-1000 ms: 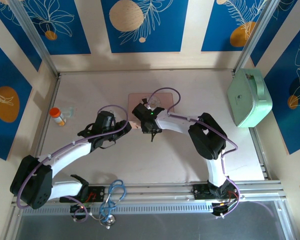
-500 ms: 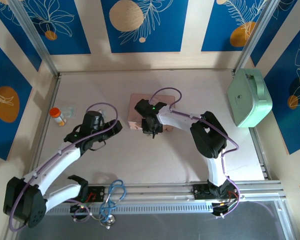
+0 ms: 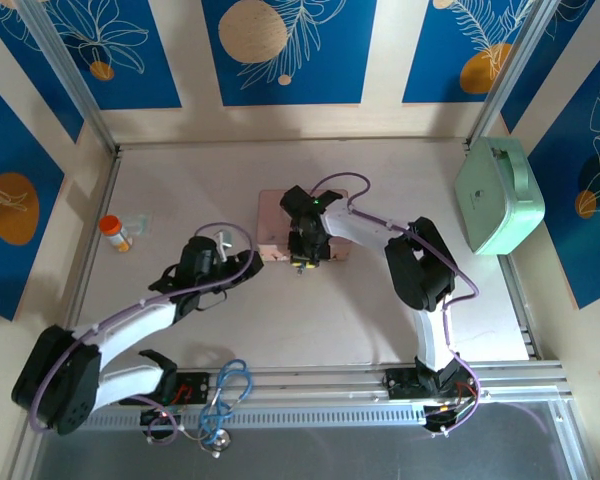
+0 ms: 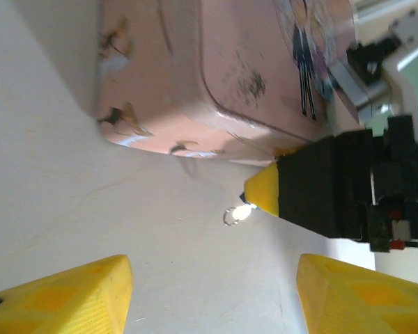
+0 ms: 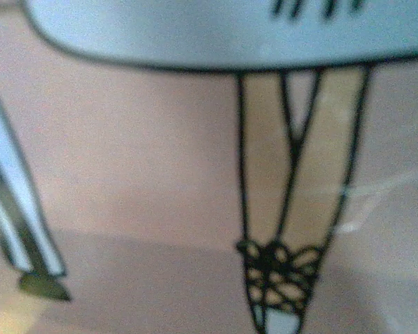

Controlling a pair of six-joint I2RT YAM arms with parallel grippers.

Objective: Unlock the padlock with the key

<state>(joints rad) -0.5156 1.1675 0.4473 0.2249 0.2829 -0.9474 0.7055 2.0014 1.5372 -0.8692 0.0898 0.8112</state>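
Note:
The pink tin point(image 3: 273, 228) with a cartoon couple lies mid-table, and my right gripper point(image 3: 303, 260) hangs over its near edge. In the left wrist view the right gripper point(image 4: 263, 193) points down just in front of the tin point(image 4: 195, 83), shut on a small shiny key point(image 4: 238, 214) with a ring. The silvery-grey piece over the tin is the right gripper's wrist camera and its mount. My left gripper point(image 3: 242, 263) is left of the tin, its yellow fingers point(image 4: 63, 296) wide open over bare table. The right wrist view is a blurred close-up of the tin lid point(image 5: 160, 153).
An orange-capped bottle point(image 3: 115, 233) stands at the left. A mint-green case point(image 3: 498, 195) leans at the right wall. Blue looped tubing point(image 3: 227, 392) lies by the left arm's base. The table point(image 3: 310, 320) in front of the tin is bare.
The left gripper swung away to the left, then came back toward the tin's near left corner. The right gripper barely shifted and stayed over the tin.

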